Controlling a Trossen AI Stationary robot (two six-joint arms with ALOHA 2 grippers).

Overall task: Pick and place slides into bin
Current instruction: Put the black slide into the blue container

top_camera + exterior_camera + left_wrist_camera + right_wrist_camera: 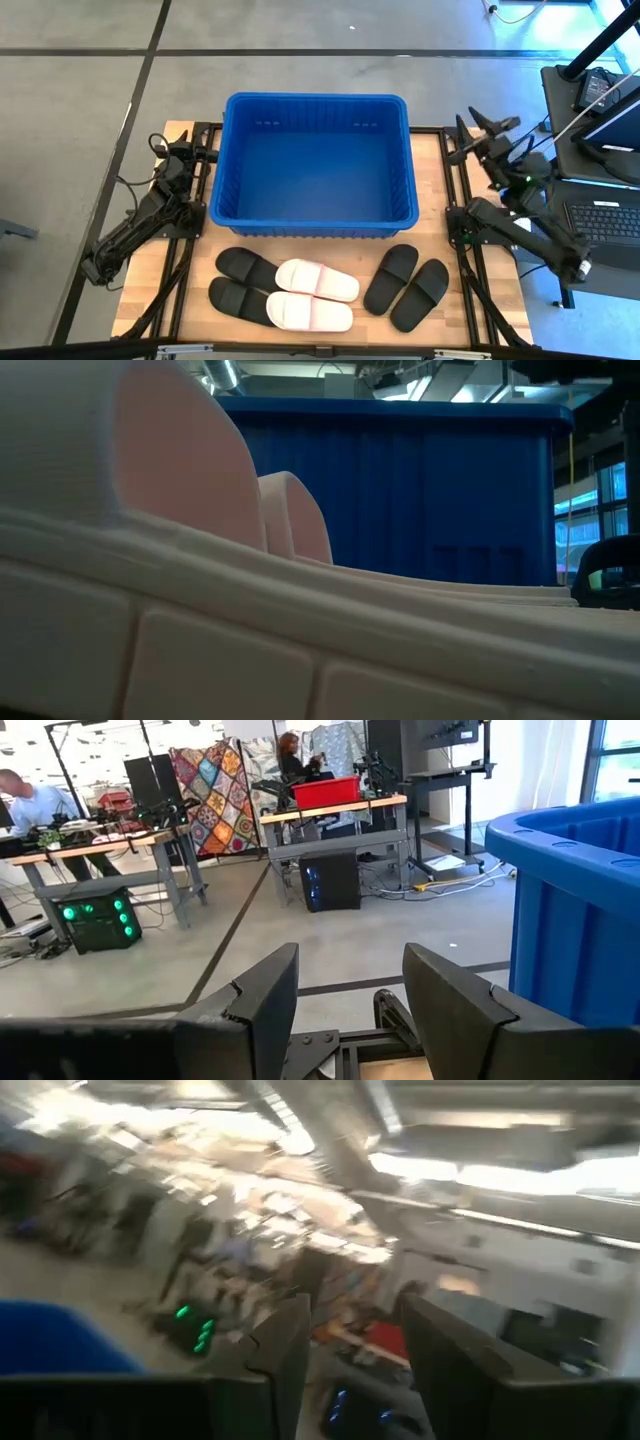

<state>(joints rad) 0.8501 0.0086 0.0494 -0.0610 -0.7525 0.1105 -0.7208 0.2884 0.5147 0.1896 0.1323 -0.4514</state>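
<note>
Overhead, the blue bin (312, 165) sits at the far middle of the wooden table (148, 290), and nothing lies inside it. All six slides lie on the table on the near side of the bin. Toward the left arm's side, two black slides (245, 266) lie side by side, each partly covered by one of the two white slides (317, 280) that rest just beside them, touching. Toward the right arm's side, the other black pair (405, 285) lies close together, angled, well apart from the white ones.

From table height, a white slide fills the foreground, with the bin's ribbed wall (440, 490) behind it.

Beside the bin's left wall, the left gripper (348, 1005) hangs with its fingers spread apart and nothing between them. Off the bin's far right corner, the right gripper (355, 1355) is raised, its fingers parted with a clear gap and holding nothing.
</note>
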